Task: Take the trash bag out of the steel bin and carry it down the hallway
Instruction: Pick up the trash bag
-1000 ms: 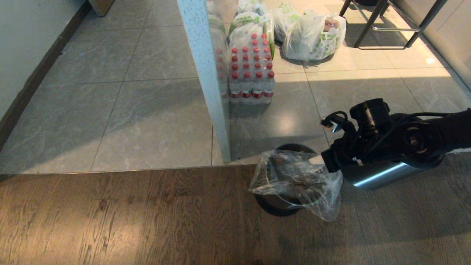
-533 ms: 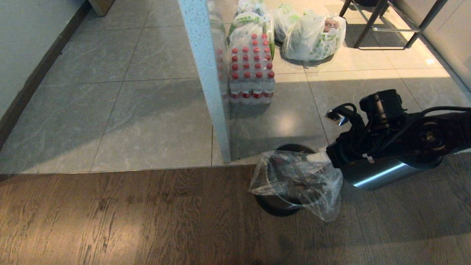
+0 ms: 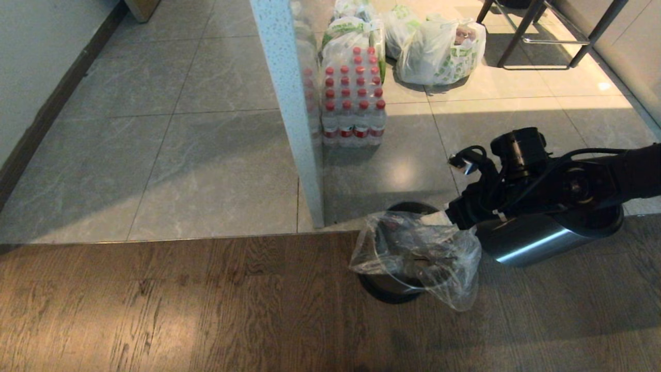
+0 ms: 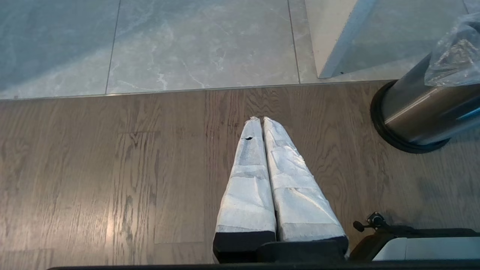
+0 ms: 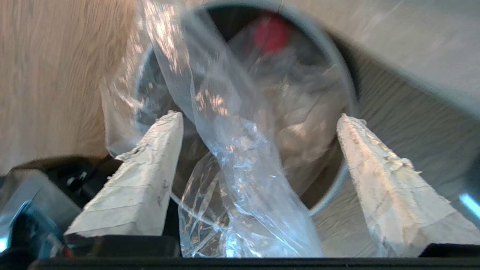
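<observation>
Your right hand stands wide open over the mouth of the steel bin, its two padded fingers spread to either side of a loose fold of the trash bag, with nothing pinched between them; the film lies in the gap but neither pad presses on it. That spread makes sense if you mean to gather a thicker bunch of plastic, since thin clear film slips out of a narrow bite. The trash bag itself sits in the bin, its upper part puffed out above the rim and one side draped down over the outer wall toward the wooden floor, so the slack you can reach is up top, right where the hand hangs. The bin stands on the wood just beside the foot of the speckled pillar, at the seam where the tiled hallway begins. Your left hand is parked low over the wooden floor, well apart from the bin, fingers pressed together and empty, which leaves the lift to the right arm alone. Beyond the pillar a pack of red-capped bottles and white grocery bags sit on the tiles, clear of the work. I judge the bag not yet lifted
</observation>
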